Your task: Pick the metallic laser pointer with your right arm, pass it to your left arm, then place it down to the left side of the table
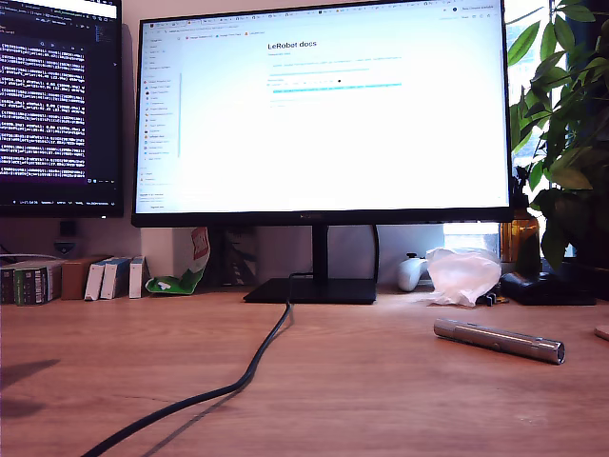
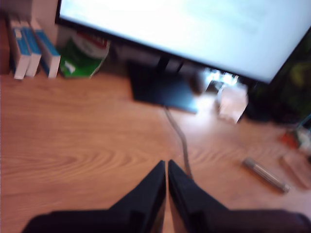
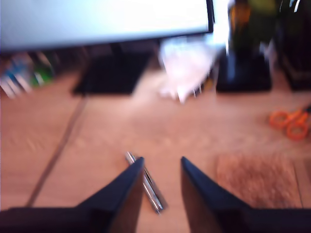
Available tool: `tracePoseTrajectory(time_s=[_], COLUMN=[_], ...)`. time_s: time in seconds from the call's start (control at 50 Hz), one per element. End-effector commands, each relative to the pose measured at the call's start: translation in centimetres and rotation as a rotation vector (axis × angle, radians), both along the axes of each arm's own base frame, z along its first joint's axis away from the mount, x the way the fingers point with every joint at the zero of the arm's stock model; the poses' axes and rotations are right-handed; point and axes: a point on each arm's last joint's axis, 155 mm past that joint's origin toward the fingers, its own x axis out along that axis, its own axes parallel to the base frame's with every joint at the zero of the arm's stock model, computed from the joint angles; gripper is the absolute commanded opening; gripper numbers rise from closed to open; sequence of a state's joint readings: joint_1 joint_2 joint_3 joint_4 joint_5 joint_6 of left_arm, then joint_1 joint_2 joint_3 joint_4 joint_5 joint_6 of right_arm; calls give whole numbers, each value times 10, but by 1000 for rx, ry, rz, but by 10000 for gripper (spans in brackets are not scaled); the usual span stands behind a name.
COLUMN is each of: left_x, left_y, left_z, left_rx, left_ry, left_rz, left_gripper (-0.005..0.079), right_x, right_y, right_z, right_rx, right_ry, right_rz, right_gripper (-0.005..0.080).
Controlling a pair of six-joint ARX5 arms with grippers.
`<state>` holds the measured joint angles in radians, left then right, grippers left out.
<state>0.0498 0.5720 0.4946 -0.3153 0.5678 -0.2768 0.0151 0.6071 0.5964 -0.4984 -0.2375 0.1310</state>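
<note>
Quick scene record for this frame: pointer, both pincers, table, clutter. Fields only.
pointer: metallic laser pointer lying flat on the table, toward the exterior view's right, not held
first pincer: my first pincer shut, empty, above bare wood, apart from the pointer
second pincer: my second pincer open, above the pointer; one fingertip overlaps it in the second wrist view; contact cannot be told
cable: black cable runs from the monitor stand toward the exterior view's lower left
other: crumpled plastic, orange scissors
task stage: pickup not yet done
</note>
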Motion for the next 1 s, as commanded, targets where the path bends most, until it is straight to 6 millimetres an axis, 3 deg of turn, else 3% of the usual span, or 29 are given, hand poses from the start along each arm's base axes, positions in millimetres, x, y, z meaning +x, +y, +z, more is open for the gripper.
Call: tracePoseTrajectory(time_s=[0.0,0.12,0.26,0.38,0.74,0.98], left_x=[5,12,20,22,17,20], left_y=[1,3,3,-1,-8,-8], left_z=[-7,-20,-36,-51,-89,-105], left_rx=[31,97,132,177,362,548], left_ry=[35,95,152,181,265,301], left_rz=[-11,-38,-56,-103,-192,-265], left_gripper=[-17,-2,97,164,238,241], right_x=[8,23,37,42,46,53], right_y=[2,8,26,37,59,67], right_z=[-1,-5,-10,-26,-88,-106], right_rx=[-5,-11,19,2,-161,-322], right_ry=[32,90,153,256,511,591], right_rz=[13,52,158,215,291,342], right_gripper=[271,273,275,287,341,362])
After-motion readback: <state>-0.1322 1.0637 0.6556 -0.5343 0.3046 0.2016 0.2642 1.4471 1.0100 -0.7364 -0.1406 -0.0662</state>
